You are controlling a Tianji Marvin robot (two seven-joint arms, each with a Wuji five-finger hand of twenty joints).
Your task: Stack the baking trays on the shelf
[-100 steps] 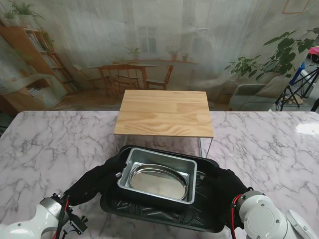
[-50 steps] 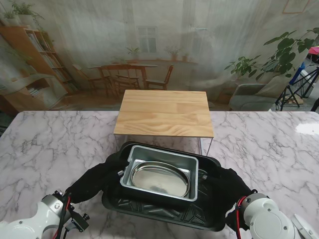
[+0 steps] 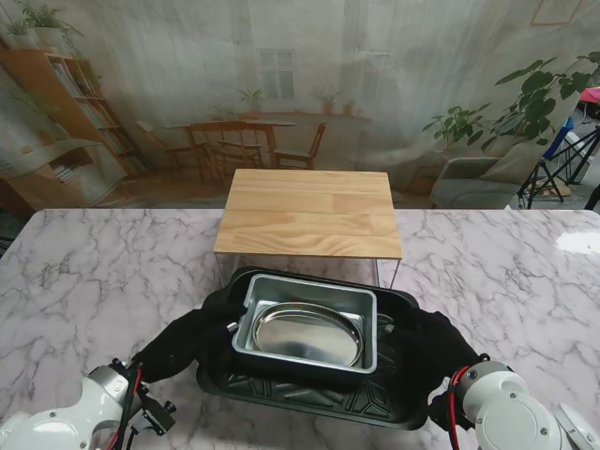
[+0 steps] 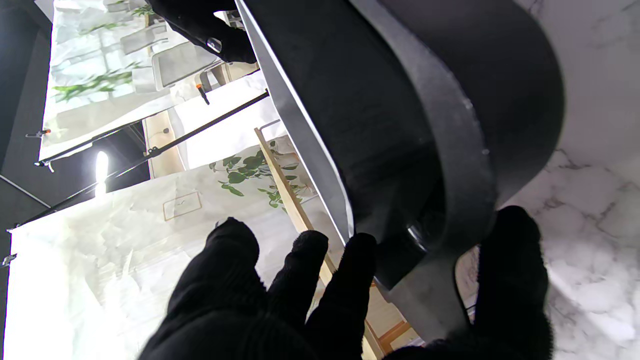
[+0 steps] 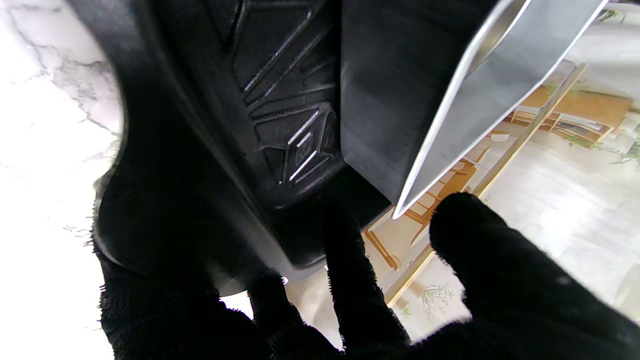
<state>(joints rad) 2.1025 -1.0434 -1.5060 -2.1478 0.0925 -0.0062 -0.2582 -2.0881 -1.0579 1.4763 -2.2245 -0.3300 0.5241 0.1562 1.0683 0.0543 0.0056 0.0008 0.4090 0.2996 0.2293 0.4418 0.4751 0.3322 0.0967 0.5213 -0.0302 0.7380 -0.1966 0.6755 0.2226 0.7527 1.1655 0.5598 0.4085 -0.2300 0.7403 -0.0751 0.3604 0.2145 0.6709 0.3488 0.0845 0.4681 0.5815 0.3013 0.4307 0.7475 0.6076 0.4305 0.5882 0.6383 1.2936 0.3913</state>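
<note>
Your black-gloved left hand (image 3: 183, 339) and right hand (image 3: 439, 345) each clasp an end of the black ridged plastic tray (image 3: 309, 398), which carries the silver metal pan (image 3: 305, 323). The stack has crept farther from you, toward the wooden-topped shelf (image 3: 309, 213), nearing placement.

**Nested baking trays are held up in front of the wooden shelf**

We see three trays stacked one inside another, held above the marble table. The lowest, a black baking tray (image 3: 281, 401) with a raised geometric pattern on its floor and rounded corners, is the widest. Within it rests a rectangular silver tray (image 3: 305, 323) with deep walls, set toward the far side and turned slightly askew. An oval steel dish (image 3: 307, 334) lies flat inside that, shiny and bare. Just beyond the stack stands the shelf (image 3: 309, 214), a pale wooden top on thin metal legs.
</note>
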